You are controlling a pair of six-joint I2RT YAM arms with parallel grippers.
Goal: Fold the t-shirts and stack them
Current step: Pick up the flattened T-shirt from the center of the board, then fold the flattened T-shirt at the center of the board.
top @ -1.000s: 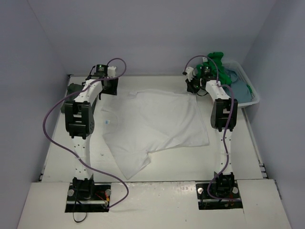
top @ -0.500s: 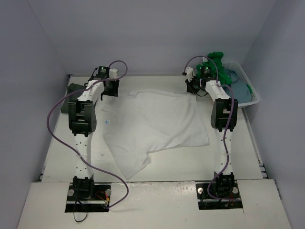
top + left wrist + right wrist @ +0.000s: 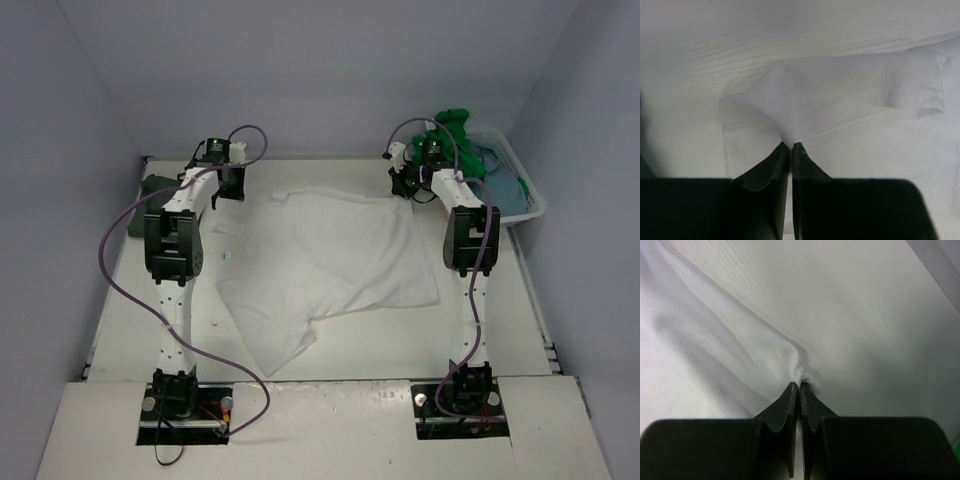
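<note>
White shirt (image 3: 330, 250) lies spread and rumpled across the middle of the table (image 3: 330, 355), one sleeve trailing toward the near left. Left claw (image 3: 791, 145) is at its far left corner, jaws drawn almost together with a peak of cloth pinched between the tips, a stitched hem just beside. Right claw (image 3: 800, 385) is at the far right corner, jaws closed on a small tuck of cloth in the same way. Green shirt (image 3: 450, 125) and blue-grey shirt (image 3: 500, 170) are heaped in the basket (image 3: 535, 205) at the far right; dark grey shirt (image 3: 155, 188) sits at the table's far left edge.

The cloth looks thin, light and limp, with no stiffness. It will likely sag between two pinch points and drag on the table. Nothing here is fragile, but a shallow pinch could slip out. The best hold is probably at corners or along a hem, where the cloth is doubled, with both ends of one edge raised evenly so the edge stays taut
</note>
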